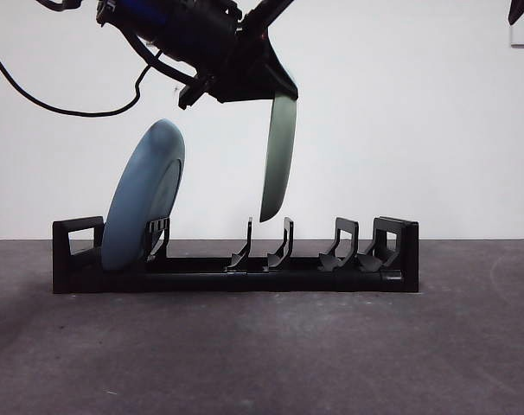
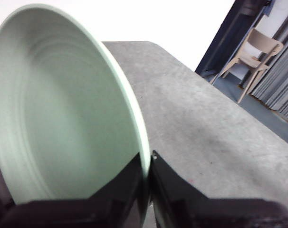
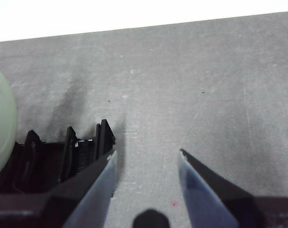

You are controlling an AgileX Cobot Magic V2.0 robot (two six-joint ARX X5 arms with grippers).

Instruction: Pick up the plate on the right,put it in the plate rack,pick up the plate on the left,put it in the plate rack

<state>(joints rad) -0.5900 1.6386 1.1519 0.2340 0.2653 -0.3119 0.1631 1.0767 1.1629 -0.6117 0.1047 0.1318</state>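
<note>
Front view: left tool (image 1: 275, 91), top middle, pinches the green plate (image 1: 279, 160) by its rim, hanging it above the plate rack (image 1: 236, 268) in the middle. A blue plate (image 1: 145, 194) stands in the rack at left.

Left wrist view: jaws squeeze the thin rim. It looks stiff, smooth, maybe breakable; hold the edge.

Right wrist view: right tool (image 3: 146, 161) is apart, empty, over the worktop (image 3: 206, 71).

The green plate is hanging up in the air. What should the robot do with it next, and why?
Probably lower it straight down. The left gripper pinches the green plate by its rim, on edge just above an empty middle slot of the plate rack. The blue plate already leans at one end.
</note>
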